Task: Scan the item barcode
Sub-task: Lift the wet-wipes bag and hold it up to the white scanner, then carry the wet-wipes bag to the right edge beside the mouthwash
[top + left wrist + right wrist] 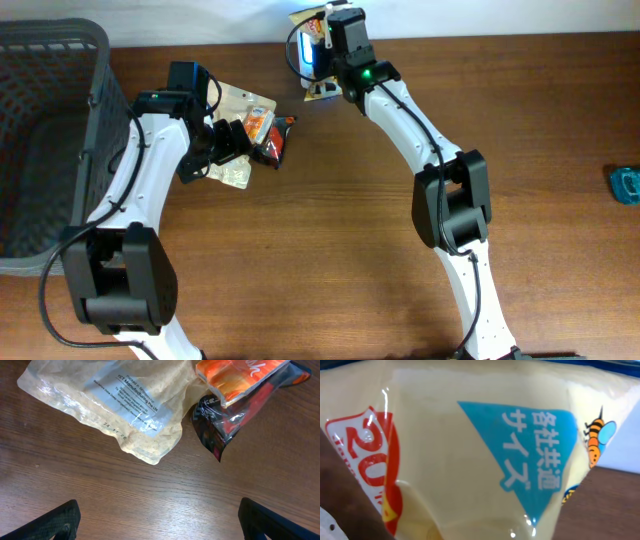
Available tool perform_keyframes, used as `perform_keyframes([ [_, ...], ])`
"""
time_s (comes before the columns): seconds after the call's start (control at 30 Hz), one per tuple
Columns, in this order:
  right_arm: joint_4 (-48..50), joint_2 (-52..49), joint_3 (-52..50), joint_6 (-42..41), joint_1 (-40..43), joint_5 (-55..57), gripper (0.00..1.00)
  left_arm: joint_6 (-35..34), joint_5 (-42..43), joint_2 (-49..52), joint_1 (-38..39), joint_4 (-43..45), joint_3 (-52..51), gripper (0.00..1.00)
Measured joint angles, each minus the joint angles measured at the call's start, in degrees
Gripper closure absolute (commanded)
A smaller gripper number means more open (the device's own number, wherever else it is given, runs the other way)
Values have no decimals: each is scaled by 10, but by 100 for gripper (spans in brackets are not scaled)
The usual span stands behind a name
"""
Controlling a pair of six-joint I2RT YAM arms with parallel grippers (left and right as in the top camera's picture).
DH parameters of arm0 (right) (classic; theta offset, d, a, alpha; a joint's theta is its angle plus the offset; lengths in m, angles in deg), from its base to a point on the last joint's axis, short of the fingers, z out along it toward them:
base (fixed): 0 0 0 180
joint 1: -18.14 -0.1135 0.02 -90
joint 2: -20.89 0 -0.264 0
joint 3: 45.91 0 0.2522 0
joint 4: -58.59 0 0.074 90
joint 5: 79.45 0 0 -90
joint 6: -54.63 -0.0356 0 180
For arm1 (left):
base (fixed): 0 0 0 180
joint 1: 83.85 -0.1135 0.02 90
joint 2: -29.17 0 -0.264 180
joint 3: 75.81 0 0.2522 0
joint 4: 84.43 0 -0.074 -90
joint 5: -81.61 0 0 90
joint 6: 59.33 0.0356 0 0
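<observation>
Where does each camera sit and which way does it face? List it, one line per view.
Overhead: above the table, looking down; both arms, left tool and right tool show.
Left wrist: looks down at clear packet and orange packet on the table; its open fingertips show.
Right wrist: close up on a yellow packet; no fingers visible.
Shared: overhead and left wrist show both those packets; overhead and right wrist, the yellow packet.

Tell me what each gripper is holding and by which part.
The right gripper is shut on the yellow packet; which part it pinches is hidden. The left gripper hangs open by the clear pouch, holding nothing.
</observation>
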Motion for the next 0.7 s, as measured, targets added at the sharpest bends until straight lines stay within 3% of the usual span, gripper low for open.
perform_keyframes([
  [0.17, -94, 5, 52, -19, 10, 14, 96, 0, 0, 0, 0, 0, 0, 1],
  [0.3, -210, 41, 99, -75, 64, 19, 96, 0, 0, 0, 0, 0, 0, 1],
  [0.57, -433, 109, 133, -125, 324, 33, 96, 0, 0, 0, 0, 0, 0, 1],
  [0.7, -463, 107, 132, -128, 438, 34, 96, 0, 0, 0, 0, 0, 0, 1],
])
